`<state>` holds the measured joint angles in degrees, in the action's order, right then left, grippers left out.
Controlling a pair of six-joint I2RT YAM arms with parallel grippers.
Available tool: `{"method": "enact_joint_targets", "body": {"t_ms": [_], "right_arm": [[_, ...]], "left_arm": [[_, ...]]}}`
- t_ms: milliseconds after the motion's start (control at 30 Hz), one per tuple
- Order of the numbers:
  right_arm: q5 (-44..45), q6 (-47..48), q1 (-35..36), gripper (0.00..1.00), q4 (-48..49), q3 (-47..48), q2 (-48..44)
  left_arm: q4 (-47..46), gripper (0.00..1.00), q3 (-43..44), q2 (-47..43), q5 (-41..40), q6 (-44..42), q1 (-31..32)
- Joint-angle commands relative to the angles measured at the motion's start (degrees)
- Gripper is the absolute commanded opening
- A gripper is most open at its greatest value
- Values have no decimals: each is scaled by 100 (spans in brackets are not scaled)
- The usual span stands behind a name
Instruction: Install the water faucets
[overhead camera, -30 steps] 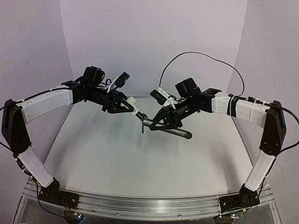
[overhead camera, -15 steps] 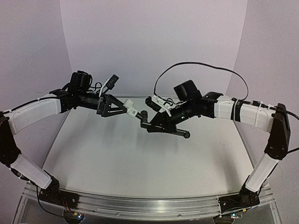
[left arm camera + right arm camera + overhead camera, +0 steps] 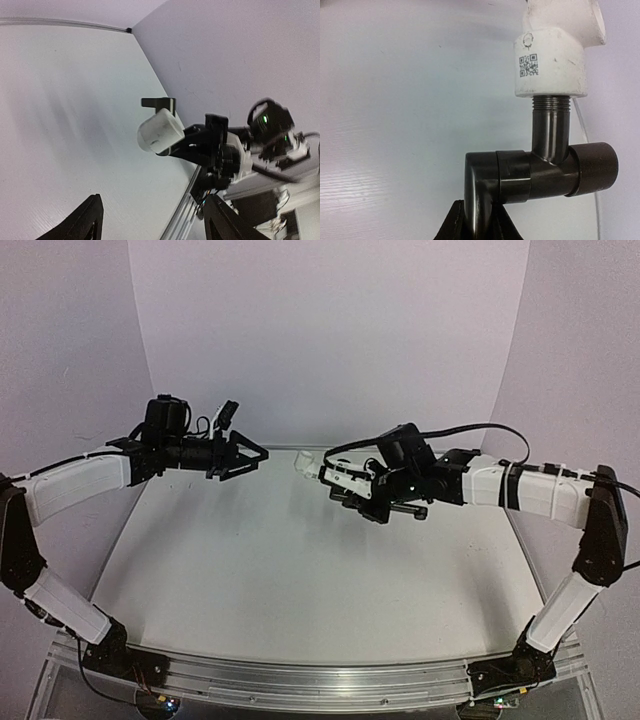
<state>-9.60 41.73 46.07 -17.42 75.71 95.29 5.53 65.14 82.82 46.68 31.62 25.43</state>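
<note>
My right gripper [image 3: 347, 494] is shut on the black faucet [image 3: 540, 172], its fingers [image 3: 451, 225] clamped on the long tube just below the elbow. The white plastic fitting [image 3: 551, 62] sits on the faucet's threaded end, with a few threads showing. From above, the fitting [image 3: 303, 462] points left and the faucet rod [image 3: 405, 510] trails back under the right wrist, all held above the table. My left gripper [image 3: 243, 454] is open and empty, off to the left of the fitting. The left wrist view shows the fitting [image 3: 159, 131] ahead of the open left gripper [image 3: 155, 225].
The white table [image 3: 280, 570] lies under both arms. Pale purple walls [image 3: 330, 330] close in the back and sides. A metal rail [image 3: 320, 675] runs along the near edge. A black cable [image 3: 470, 428] loops over the right arm.
My left gripper has let go of the white fitting, opened and drawn back to the left. My right gripper has turned and shifted right with the faucet, the fitting staying on it.
</note>
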Motion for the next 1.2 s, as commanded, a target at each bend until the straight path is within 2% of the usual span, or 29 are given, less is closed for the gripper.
{"method": "enact_joint_targets", "body": {"t_ms": [0,100,233,400,600,767,900,1067,1167], "right_arm": [[2009,1238,372,0,1408,-34,-205],[2641,1884,582,0,1789,-91,41],[3127,2612,852,0,2342,-187,326],[3276,2777,1022,0,2458,-50,554],[3535,3044,1133,0,2652,-73,742],[3650,3130,1166,0,2871,-117,798],[3785,3125,1171,0,2944,-59,868],[3751,3048,1185,0,2981,-61,887],[3714,2882,1194,0,2899,-31,919]], "left_arm": [[-1306,75,-254,198,-753,3029,-29],[-2708,80,-666,485,-458,4622,-25],[-3998,89,-947,786,-438,6001,27],[-3994,90,-1007,1084,-376,6648,230],[-4069,86,-1179,1185,-472,6967,362],[-3748,84,-1026,1278,-440,6916,419],[-3554,76,-914,1311,-436,6791,428],[-3793,51,-941,1341,-457,6730,428],[-3603,40,-832,1310,-512,6404,428]]}}
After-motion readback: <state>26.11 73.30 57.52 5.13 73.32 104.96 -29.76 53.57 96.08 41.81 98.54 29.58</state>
